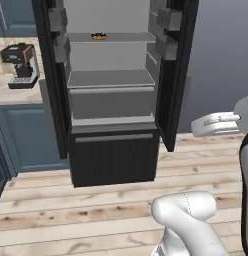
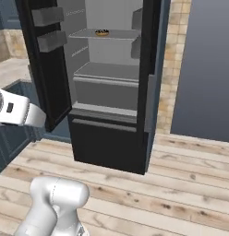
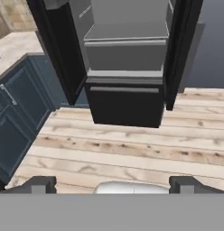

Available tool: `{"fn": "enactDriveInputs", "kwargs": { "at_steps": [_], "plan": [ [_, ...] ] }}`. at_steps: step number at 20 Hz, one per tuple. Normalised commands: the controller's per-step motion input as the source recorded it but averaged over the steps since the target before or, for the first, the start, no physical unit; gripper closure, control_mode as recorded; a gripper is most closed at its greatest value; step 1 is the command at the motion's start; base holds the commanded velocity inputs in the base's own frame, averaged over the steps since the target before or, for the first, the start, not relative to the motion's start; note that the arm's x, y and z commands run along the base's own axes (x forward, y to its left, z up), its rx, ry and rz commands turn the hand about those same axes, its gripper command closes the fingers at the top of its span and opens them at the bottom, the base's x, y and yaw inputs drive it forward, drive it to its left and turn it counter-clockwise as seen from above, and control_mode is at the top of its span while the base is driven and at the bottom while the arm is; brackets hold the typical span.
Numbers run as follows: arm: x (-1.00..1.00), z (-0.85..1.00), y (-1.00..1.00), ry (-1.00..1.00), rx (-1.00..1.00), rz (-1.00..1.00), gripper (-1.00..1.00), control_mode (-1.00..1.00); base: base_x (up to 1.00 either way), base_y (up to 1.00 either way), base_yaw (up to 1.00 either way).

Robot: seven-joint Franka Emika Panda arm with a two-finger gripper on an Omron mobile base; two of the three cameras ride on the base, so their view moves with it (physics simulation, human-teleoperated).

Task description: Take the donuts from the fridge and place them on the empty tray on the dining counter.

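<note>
One donut sits on a high shelf inside the fridge. It has dark icing on top and a tan ring below. From the right base view it is at the same spot, near the middle of that shelf and about midway between its back and front edges. It is small in both views, so I cannot make out sprinkles.

Both fridge doors stand wide open. Grey bins hang on the insides of the doors. Below the donut shelf is a second grey shelf, then a grey drawer, then the black bottom drawer with a grey bar handle.

My gripper is low and well apart from the fridge, looking across the wood floor at it. My two dark fingertips are spread far apart at the bottom of the hand view, and nothing is between them. I hold nothing.

Blue cabinets stand to the left of the fridge, with a pale counter top over them. A coffee machine sits on that counter, just beside the left fridge door. To the right of the fridge is a plain grey-blue wall
</note>
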Motion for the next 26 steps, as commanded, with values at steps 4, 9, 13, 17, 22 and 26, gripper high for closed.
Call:
{"fn": "enactDriveInputs", "kwargs": {
  "at_steps": [4, 9, 13, 17, 22, 26],
  "plan": [
    [0.0, 0.0, 0.0, 0.0, 0.0, 0.0, -1.0, 1.0, 0.8, 0.8, -0.18],
    [0.0, 0.0, 0.0, 0.0, 0.0, 0.0, -1.0, 1.0, 1.0, -0.52, 0.0],
    [0.0, 0.0, 0.0, 0.0, 0.0, 0.0, -1.0, 1.0, 1.0, -0.51, 0.0],
    [0.0, 0.0, 0.0, 0.0, 0.0, 0.0, -1.0, 1.0, 1.0, 0.58, -0.09],
    [0.0, 0.0, 0.0, 0.0, 0.0, 0.0, -1.0, 1.0, 1.0, 0.71, -0.19],
    [0.0, 0.0, 0.0, 0.0, 0.0, 0.0, -1.0, 1.0, 1.0, -0.38, -0.03]
  ]
}}
